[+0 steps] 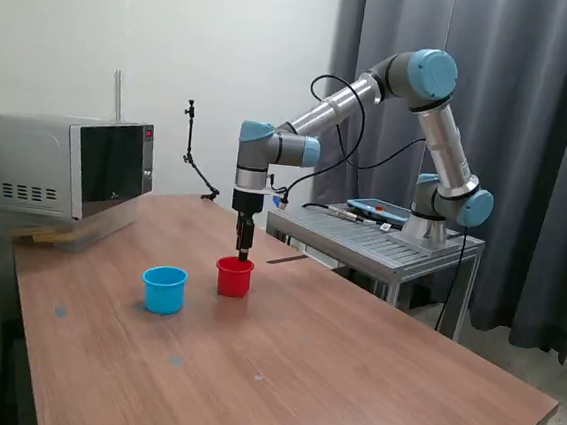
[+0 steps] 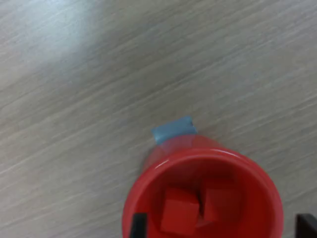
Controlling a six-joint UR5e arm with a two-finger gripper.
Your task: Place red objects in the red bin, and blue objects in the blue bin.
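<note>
Gripper (image 1: 244, 256) over small round red plastic cup (image 2: 203, 198); two matte red cubes (image 2: 181, 215) inside (fingers apart, empty). Lift straight up, clear the rim.

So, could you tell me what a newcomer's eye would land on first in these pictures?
Probably the red cup on the wooden table, with the gripper hanging right over its mouth. The wrist view shows two red cubes lying inside it. After that, the light blue cup beside it on the exterior view's left, and the microwave behind.
</note>
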